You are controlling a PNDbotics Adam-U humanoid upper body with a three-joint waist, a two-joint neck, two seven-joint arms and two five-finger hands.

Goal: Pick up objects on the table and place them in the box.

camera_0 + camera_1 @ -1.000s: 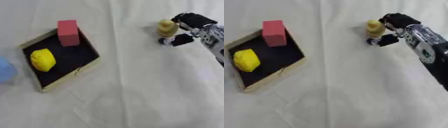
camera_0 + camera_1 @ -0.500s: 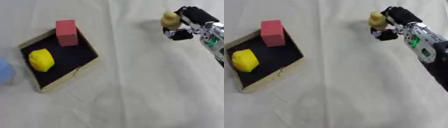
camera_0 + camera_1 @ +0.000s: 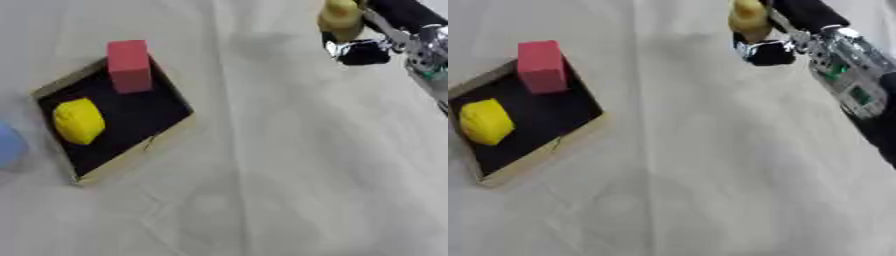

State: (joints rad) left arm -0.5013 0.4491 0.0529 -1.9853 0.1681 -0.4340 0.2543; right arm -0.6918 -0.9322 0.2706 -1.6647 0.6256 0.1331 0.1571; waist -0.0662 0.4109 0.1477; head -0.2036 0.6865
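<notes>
Gripping yellow duck-like object [image 3: 748,19], right hand [image 3: 773,44] fingers curled round it, top right; box [image 3: 171,129] holds red block [image 3: 129,66], yellow lump [image 3: 79,120].

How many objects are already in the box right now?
2: a red block at the box's far corner and a yellow object on its left side. A yellowish object is in the right hand, away from the box.

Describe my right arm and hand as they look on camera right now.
The right hand has black fingers with silvery metal at the base. The forearm behind it is silver-grey with a small green marking, turning black toward the lower edge. The left arm is not in view.
</notes>
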